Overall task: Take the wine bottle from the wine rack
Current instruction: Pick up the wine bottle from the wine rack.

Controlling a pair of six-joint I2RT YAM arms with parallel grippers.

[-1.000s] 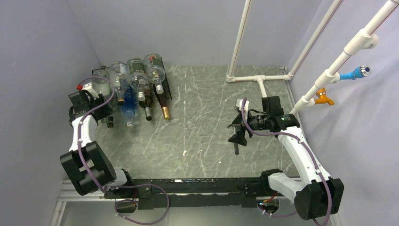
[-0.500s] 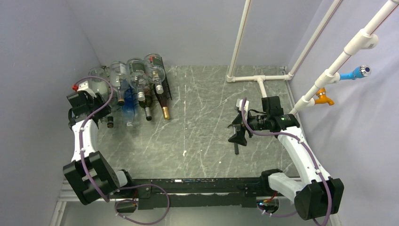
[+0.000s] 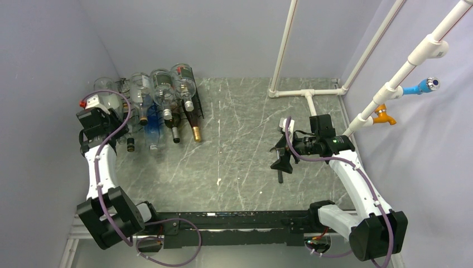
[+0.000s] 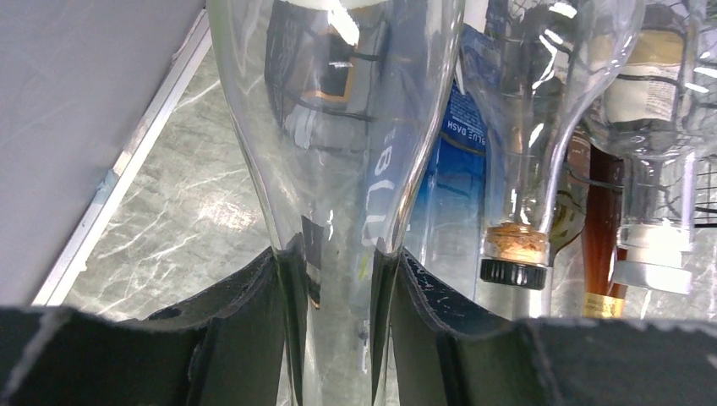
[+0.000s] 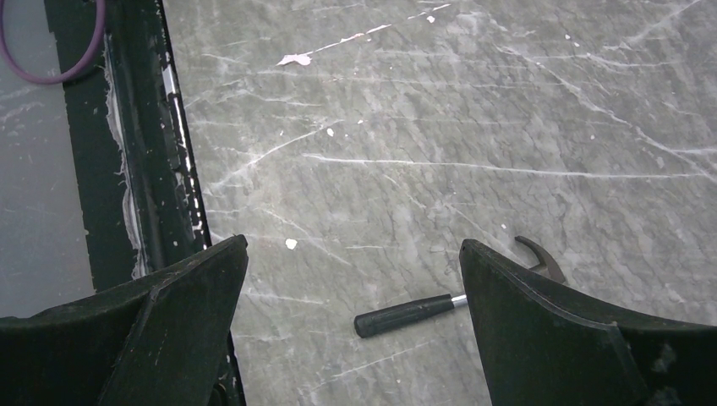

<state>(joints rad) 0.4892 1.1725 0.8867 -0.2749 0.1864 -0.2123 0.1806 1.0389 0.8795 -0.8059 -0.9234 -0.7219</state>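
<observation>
A clear glass wine bottle (image 4: 338,127) fills the left wrist view, neck toward the camera. My left gripper (image 4: 338,262) is shut on that neck, a pad pressed on each side. From above, the bottle (image 3: 106,88) is at the left end of the black wire wine rack (image 3: 196,106), with my left gripper (image 3: 111,111) just in front of it, close to the left wall. Several other bottles (image 3: 163,89) lie in the rack with their necks pointing forward. My right gripper (image 3: 281,159) hangs open over the table at the right with nothing between its fingers (image 5: 194,288).
A black-handled tool (image 5: 406,313) lies on the marble table under the right gripper. A blue-labelled bottle (image 4: 457,161) and a corked bottle neck (image 4: 514,254) sit right beside the held bottle. White pipes (image 3: 307,92) stand at the back right. The left wall is close to the left arm.
The left arm has risen a little, taking the clear bottle with it, so more of the bottle's body shows clear of the rack's left end. The right arm has not moved.
</observation>
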